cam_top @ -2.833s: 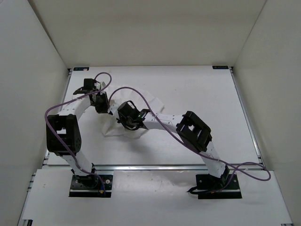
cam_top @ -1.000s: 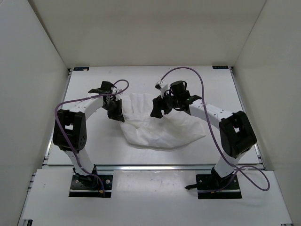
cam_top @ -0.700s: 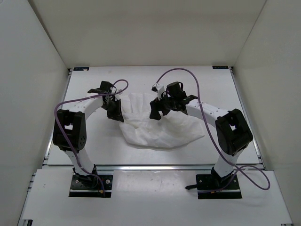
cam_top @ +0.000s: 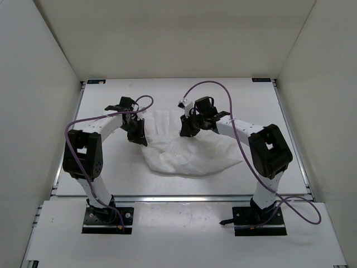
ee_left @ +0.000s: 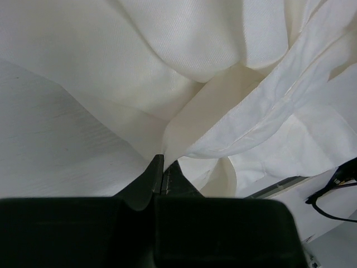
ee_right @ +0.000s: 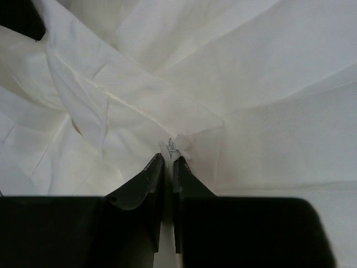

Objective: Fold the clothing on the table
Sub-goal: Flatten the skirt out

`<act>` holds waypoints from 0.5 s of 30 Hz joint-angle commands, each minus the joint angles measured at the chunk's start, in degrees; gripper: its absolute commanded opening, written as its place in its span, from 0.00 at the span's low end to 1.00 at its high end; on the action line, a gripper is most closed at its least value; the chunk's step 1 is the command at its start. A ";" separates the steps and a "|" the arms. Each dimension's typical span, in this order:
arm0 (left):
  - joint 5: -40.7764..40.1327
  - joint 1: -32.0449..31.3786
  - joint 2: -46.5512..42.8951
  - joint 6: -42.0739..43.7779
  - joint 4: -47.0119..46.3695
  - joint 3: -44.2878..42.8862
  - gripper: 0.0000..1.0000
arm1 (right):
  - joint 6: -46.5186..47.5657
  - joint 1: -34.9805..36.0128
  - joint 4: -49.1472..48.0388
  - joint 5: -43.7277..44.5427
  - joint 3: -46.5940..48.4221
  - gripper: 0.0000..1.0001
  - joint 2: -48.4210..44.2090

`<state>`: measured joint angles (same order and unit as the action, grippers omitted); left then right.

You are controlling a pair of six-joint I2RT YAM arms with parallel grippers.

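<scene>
Since a moment ago, my right pincer (ee_right: 169,159) has snapped from spread to pressed together, and it now pinches a small peak of the white clothing (cam_top: 192,153) right at its tips. My left pincer (ee_left: 163,167) is likewise clamped on a folded edge of it. The wrinkled clothing fans out ahead of and between both pincers, lying on the white table (cam_top: 251,100).

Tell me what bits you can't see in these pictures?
- Top view: jaws of the left gripper and right gripper, hidden under their own black wrists.
- Right wrist view: the table, covered by the clothing.
- Left wrist view: the clothing's far edges, cut off by the frame.
- Every view: what garment it is; too crumpled.
</scene>
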<state>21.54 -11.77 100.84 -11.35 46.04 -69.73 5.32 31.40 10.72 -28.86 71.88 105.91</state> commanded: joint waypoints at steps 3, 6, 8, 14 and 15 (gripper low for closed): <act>0.70 0.69 -0.38 0.72 0.98 -1.98 0.00 | -2.94 -3.61 -3.07 -1.11 2.65 0.00 -2.89; -0.27 2.18 -0.47 0.72 1.59 -4.08 0.00 | -3.91 -5.99 -3.16 -0.67 4.58 0.00 -7.45; -1.41 2.71 0.14 0.89 2.56 -7.42 0.00 | -4.26 -9.05 -3.07 -0.76 6.25 0.00 -10.18; -7.47 4.03 3.74 1.42 6.16 -33.99 0.00 | -10.58 -20.82 -3.43 -5.40 19.05 0.00 -16.61; -9.39 4.04 6.54 1.08 7.12 -38.50 0.00 | -11.38 -23.11 -3.34 -6.46 22.83 0.00 -16.61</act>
<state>20.62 -9.52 106.72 -11.49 51.42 -97.34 -3.25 15.20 11.70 -35.00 86.08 94.28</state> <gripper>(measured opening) 0.029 0.064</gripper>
